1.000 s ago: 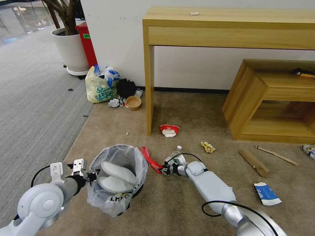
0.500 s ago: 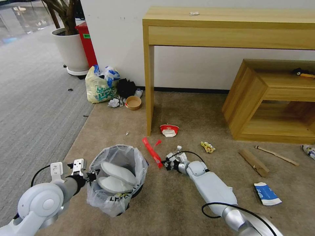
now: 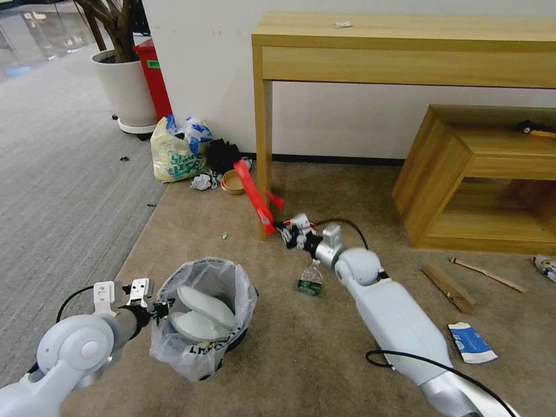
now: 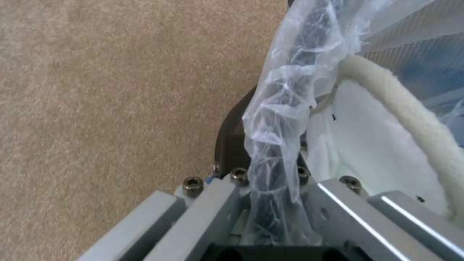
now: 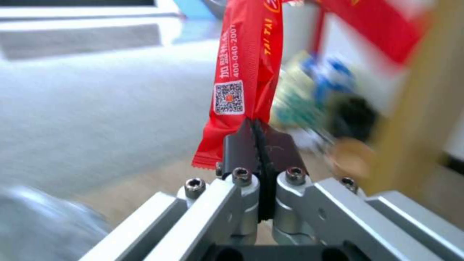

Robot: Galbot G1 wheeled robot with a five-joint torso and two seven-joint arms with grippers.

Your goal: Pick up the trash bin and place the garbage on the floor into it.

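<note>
Above the beige floor, at about 1 o'clock from the trash bin, the right gripper is fully closed on the red wrapper. At 9 o'clock of the bin, the left gripper pinches its rim tightly.

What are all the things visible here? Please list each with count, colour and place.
trash bin: 1, black, clear liner, near left, holding two white slippers
red wrapper: 1, lifted in right gripper
plastic bottle: 1, clear, on floor
blue carton: 1, right floor
cardboard piece: 1, brown, right floor
wooden stick: 1, right floor
tied bag: 1, yellowish, by wall
desk: 1, wooden, far side
left gripper: clamps bin rim
right gripper: near desk leg
</note>
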